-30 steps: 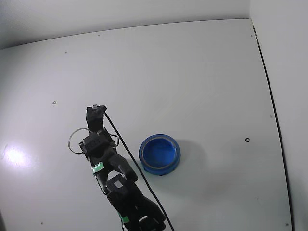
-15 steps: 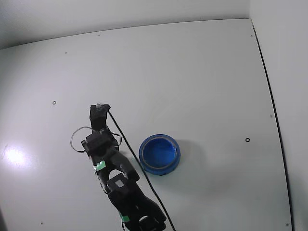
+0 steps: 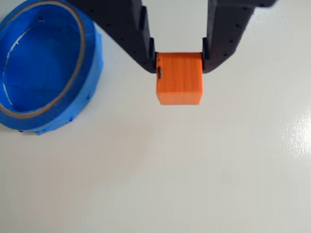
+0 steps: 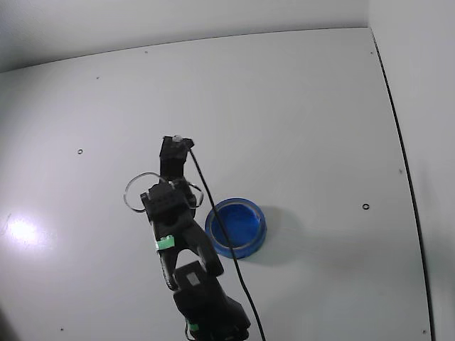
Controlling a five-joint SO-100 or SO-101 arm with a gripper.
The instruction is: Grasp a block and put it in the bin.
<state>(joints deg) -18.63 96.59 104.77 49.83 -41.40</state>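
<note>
In the wrist view my gripper is shut on the block, a small orange-salmon cube held between the two black fingertips. I cannot tell whether the cube rests on the white table or hangs just above it. The bin, a round shallow bright blue container with a thick rim, stands apart to the left of the cube and is empty. In the fixed view the bin lies just right of my arm. The fingertips and the cube are hidden under the arm there.
The white tabletop spreads wide around the arm and bin, with a few small dark screw holes. A black cable runs along the arm and passes over the bin's left edge. The table's right edge borders a wall.
</note>
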